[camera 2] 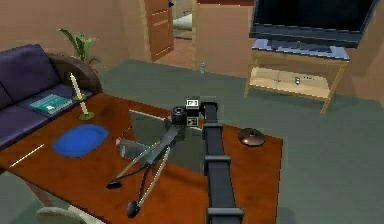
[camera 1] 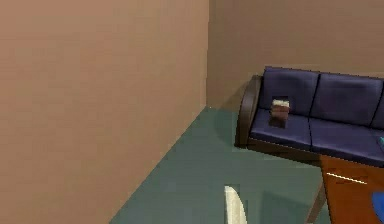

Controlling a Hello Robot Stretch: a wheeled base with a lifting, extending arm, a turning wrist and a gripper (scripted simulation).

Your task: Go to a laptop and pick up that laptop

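Reddish-brown tabletop (camera 2: 85, 178) takes up the lower half of the arm side view. Laptop (camera 2: 147, 124) — grey, lid raised — stands on it near the middle, just right of a blue oval mat (camera 2: 80, 140). Arm (camera 2: 222, 175), a dark square bar, rises from the bottom edge over the tabletop, right of the laptop. Fingers (camera 2: 143, 163), thin and dark, slant down and leftward from the arm's far end and cross in front of the laptop's base. Contact between fingers and laptop cannot be determined. The fingers have hold of nothing, and the laptop stands on the tabletop at and behind them; they are set open, spread apart.

Other items on the tabletop: a pale candle (camera 2: 75, 88) upright in a holder near the far left corner, a thin yellow stick (camera 2: 28, 155) lying near the left edge, and a small dark round object (camera 2: 250, 137) right of the arm.

Beyond the tabletop's left end is a dark blue sofa (camera 2: 25, 70) carrying a teal book (camera 2: 48, 102), with a potted plant (camera 2: 80, 45) behind. At upper right, a television (camera 2: 310, 20) sits above a low wooden stand (camera 2: 300, 78).

Forward view: tan wall (camera 1: 100, 90) at left, teal floor (camera 1: 190, 165), and a dark-framed couch (camera 1: 330, 105) with a small brownish object (camera 1: 282, 110) on its seat.
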